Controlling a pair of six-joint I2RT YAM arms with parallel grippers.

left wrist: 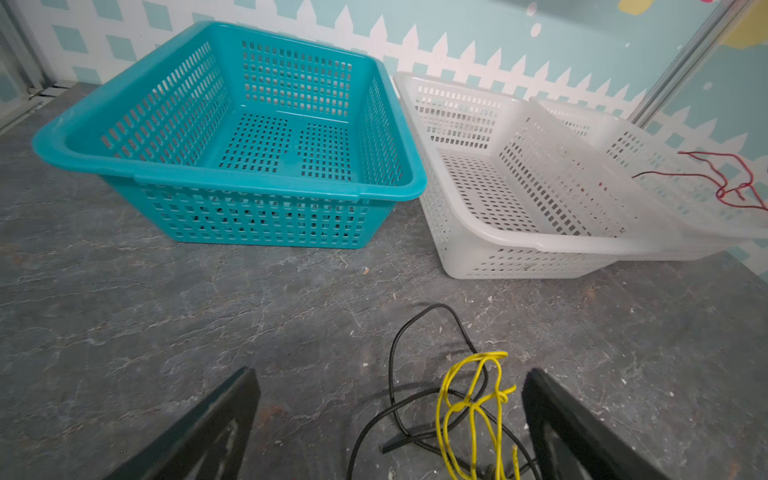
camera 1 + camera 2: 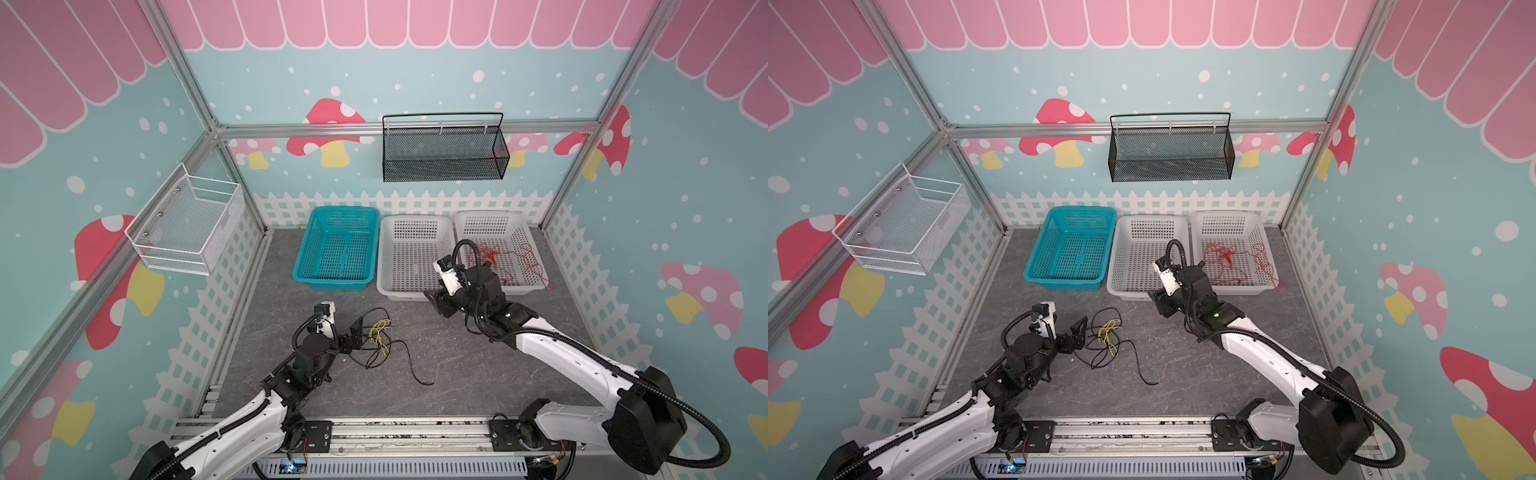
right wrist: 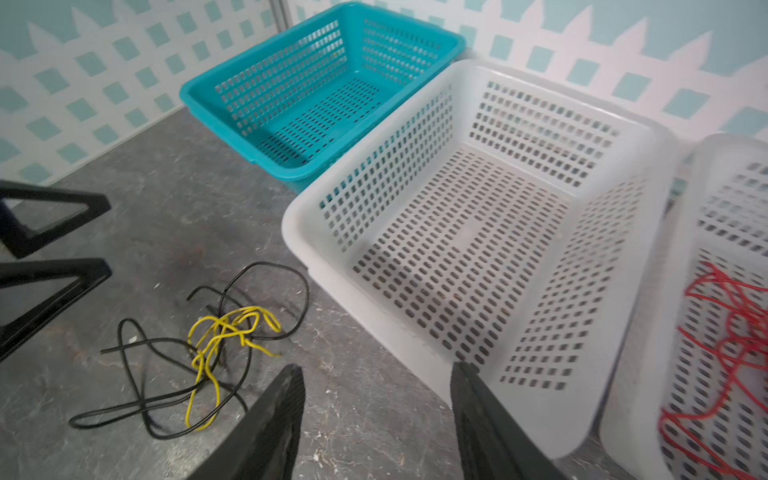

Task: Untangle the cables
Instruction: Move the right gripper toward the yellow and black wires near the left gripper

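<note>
Here the left tool is held wide open and low over the table. Its dark, flat-sided fingers are set either side of the near end of the tangle, and nothing is clamped. Between them, in the left wrist view, the thin yellow cable is seen kinked into tight loops and crossed by the slacker loops of the black cable. One black end is trailed away across the grey, stone-patterned table top. The right tool is likewise parted and empty, and is held just beside the near rim of the middle white basket. The red cable is bunched in the farther white basket, with one loop hung over its rim. These baskets and the teal basket are made of perforated plastic.
</note>
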